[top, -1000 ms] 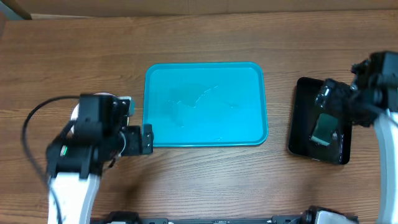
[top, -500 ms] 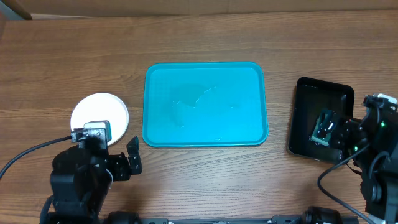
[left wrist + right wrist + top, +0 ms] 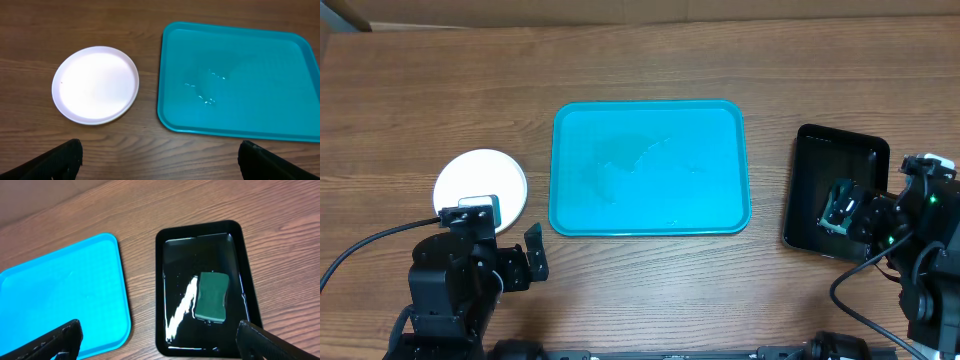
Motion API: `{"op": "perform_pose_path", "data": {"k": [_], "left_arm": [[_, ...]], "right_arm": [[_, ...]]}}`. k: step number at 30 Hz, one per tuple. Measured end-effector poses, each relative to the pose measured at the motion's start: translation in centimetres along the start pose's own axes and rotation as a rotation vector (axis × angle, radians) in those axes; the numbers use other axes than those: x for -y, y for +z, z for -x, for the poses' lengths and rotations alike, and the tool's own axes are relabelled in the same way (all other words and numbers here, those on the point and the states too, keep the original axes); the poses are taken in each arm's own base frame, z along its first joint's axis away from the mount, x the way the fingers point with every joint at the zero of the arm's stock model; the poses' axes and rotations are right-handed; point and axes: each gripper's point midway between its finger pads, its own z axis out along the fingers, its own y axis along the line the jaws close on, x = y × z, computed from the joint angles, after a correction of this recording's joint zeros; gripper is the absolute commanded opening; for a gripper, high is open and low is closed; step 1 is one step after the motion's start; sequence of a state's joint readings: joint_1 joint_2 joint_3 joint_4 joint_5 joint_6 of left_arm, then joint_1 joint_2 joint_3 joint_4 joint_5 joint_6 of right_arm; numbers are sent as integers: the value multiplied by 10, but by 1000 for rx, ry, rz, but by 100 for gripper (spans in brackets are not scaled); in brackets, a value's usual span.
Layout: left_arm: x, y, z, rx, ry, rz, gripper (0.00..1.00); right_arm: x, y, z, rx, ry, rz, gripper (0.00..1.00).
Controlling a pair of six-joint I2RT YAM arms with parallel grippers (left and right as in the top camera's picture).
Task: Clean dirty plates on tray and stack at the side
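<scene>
Plainly, the left gripper (image 3: 159,152) hangs with jaws spread wide and empty at the bottom of the left-wrist view; the right gripper (image 3: 157,330) is likewise agape, holding nothing. Above the left one, a white plate (image 3: 95,84) rests on the table (image 3: 100,20) at centre left, beside the tray (image 3: 270,65) but apart from it; whether others lie beneath cannot be told. The tray bears only water drops (image 3: 207,100). The work looks done, so finishing well means keeping both grippers clear of the plate.
</scene>
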State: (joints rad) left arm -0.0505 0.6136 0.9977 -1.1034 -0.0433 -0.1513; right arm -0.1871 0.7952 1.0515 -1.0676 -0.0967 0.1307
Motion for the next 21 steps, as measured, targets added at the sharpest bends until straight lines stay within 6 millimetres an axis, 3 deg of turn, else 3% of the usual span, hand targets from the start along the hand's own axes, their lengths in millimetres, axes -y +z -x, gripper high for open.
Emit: {"op": "perform_pose_path", "data": {"k": [15,21], "left_arm": [[-1,0,0,0,0,3,100],[-1,0,0,0,0,3,100]], "right_arm": [[0,0,-1,-5,0,-1,100],[-11,-13,-1,41,-36,40,100]]}}
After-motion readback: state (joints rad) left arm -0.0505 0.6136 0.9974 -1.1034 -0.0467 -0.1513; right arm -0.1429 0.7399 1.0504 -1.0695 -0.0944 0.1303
